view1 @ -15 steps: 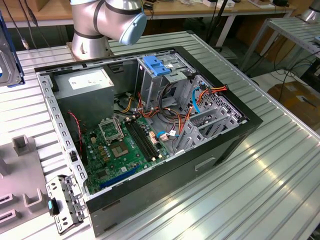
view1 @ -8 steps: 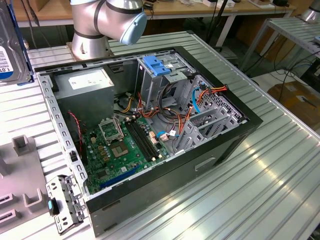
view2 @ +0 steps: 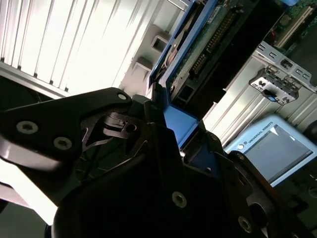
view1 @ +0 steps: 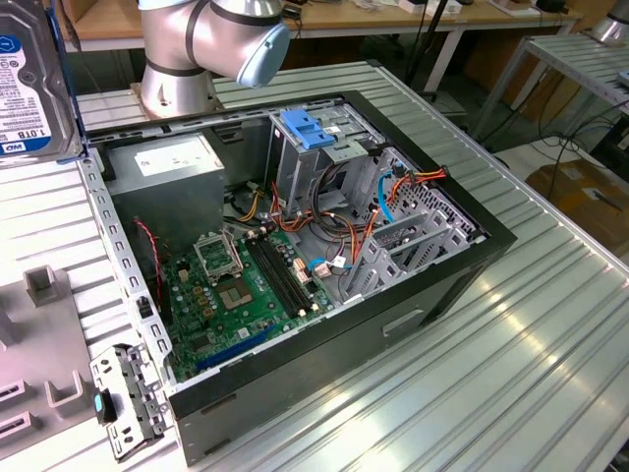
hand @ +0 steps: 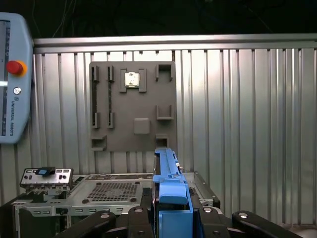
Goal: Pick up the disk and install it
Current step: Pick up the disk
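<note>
Ribbed metal table [view1: 550,324] carries an open case [view1: 393,324] with its motherboard [view1: 246,285] exposed.

Exterior view: the disk [view1: 29,88] is raised at the exterior view's far left, label towards the camera. It is well apart from the case and from the blue bracket [view1: 310,128] in the drive cage. The arm [view1: 197,39] stands behind the case. Judgement: pick-up is done. Installation is not, as the disk is outside the case.

Second wrist view: the gripper [view2: 185,134] is clamped on the disk [view2: 198,54]. Its black fingers [view2: 156,144] bear on the blue side rail, and the circuit-board face runs away from the jaws. A pendant [view2: 272,148] lies beyond.

First wrist view: the disk [hand: 167,171] shows edge-on and upright, its blue rail held between the closed jaws. The gripper [hand: 172,208] touches nothing else. Beyond it lie the case and a grey plate [hand: 131,106] on the table.
</note>
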